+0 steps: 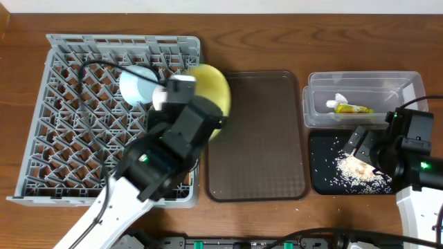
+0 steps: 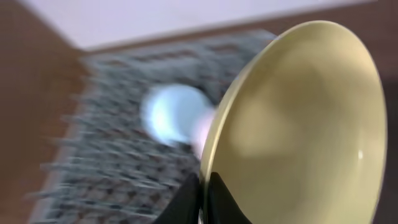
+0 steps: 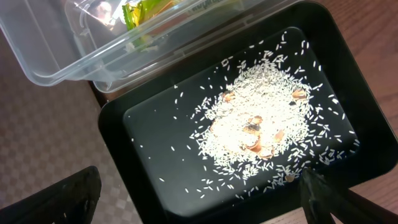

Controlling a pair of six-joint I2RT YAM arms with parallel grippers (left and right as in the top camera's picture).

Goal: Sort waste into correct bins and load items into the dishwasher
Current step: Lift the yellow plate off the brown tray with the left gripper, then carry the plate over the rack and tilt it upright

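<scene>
My left gripper is shut on the rim of the round yellow plate, which it holds on edge over the right side of the grey dish rack. The plate overlaps the rack's right rim. A light blue bowl stands in the rack, blurred in the left wrist view. My right gripper is open above the black tray, which holds scattered rice crumbs. The clear tub holds the yellow-green wrapper and a white scrap.
The brown serving tray lies between the rack and the two bins. The clear tub sits right behind the black tray. Cables run over the rack and along the table's front edge.
</scene>
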